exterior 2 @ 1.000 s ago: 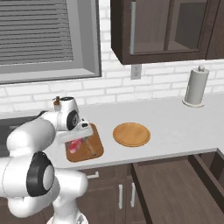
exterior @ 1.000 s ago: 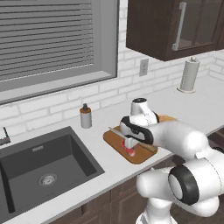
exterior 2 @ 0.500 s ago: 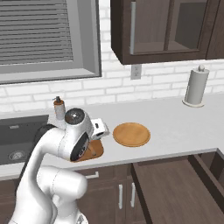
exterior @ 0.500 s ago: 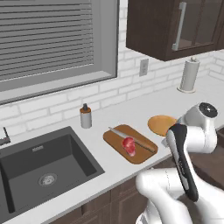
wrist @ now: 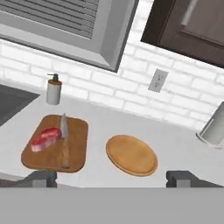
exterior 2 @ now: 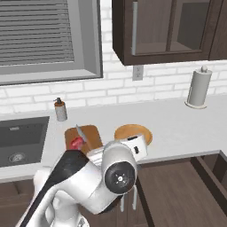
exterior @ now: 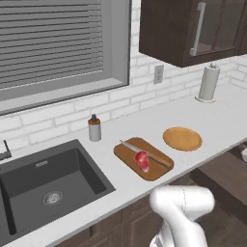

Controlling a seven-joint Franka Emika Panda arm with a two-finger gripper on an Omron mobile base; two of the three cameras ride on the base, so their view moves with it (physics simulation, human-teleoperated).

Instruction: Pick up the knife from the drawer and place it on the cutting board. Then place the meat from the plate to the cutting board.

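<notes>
Hand view shows the gripper [wrist: 112, 178] with its jaws spread wide, its two dark fingertips [wrist: 40, 179] far apart, holding and touching nothing. Beyond it, on the white counter [wrist: 100, 122], lies one brown cutting board [wrist: 74, 144]. One knife [wrist: 64, 140] rests along the board, and one red piece of meat [wrist: 45, 138] sits on the board, touching the knife's left side. One round wooden plate [wrist: 131, 155] lies bare just right of the board. One soap bottle [wrist: 54, 89] stands behind the board near the brick wall. Left base view shows one dark sink [exterior: 43, 185] left of the board and one paper towel roll [exterior: 209, 82] at the far right.
</notes>
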